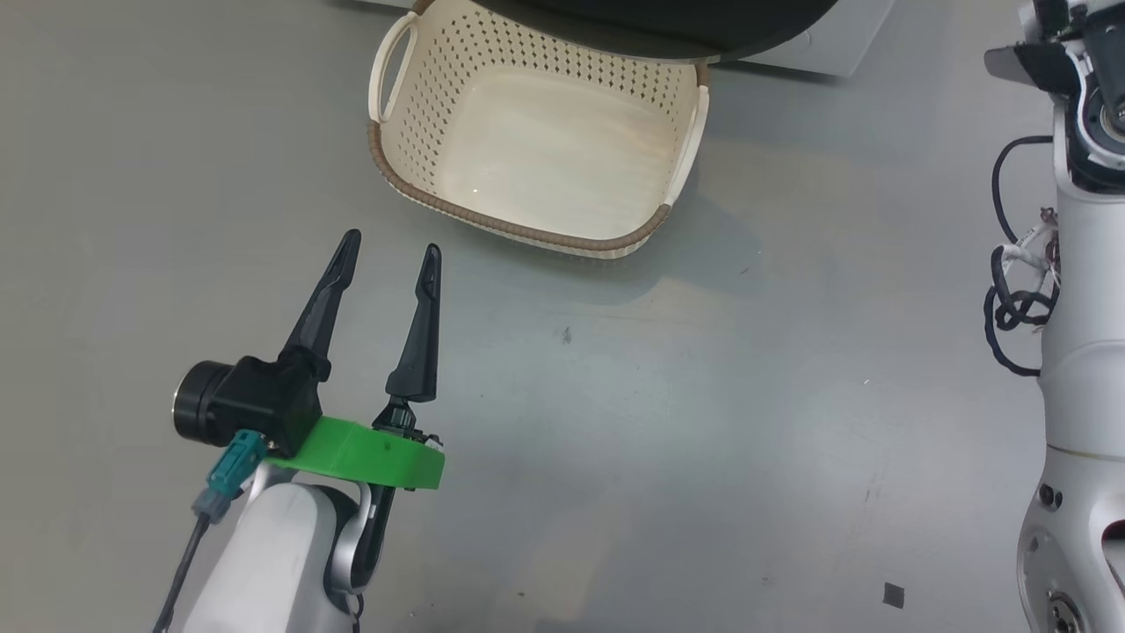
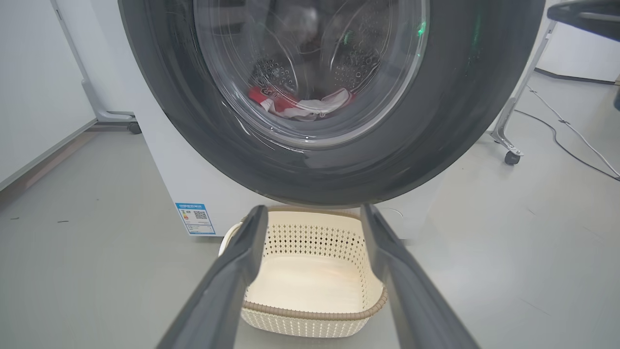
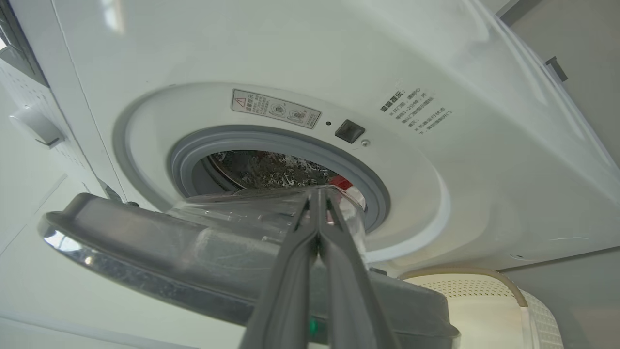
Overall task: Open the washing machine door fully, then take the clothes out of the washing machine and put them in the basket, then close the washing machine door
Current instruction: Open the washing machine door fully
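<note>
In the left wrist view the washing machine door (image 2: 460,97) hangs ajar, its black rim around a glass bowl. Red and white clothes (image 2: 300,104) lie in the drum behind the glass. The cream basket (image 2: 310,312) stands empty on the floor below the door, in front of the white washing machine (image 2: 193,184). My left gripper (image 1: 391,246) is open and empty, high over the floor just short of the basket (image 1: 518,230). My right gripper (image 3: 317,194) is shut with nothing between its fingers. Its tips lie against the inner glass bowl of the door (image 3: 145,261), before the grey drum seal (image 3: 271,138). A bit of red clothes (image 3: 341,182) shows beyond.
My right arm's pale forearm (image 1: 1081,352) with looped black cables rises along the right edge of the head view. A wheeled stand leg (image 2: 508,155) and a floor cable (image 2: 571,140) lie right of the machine. A white wall panel (image 2: 38,87) stands to the left.
</note>
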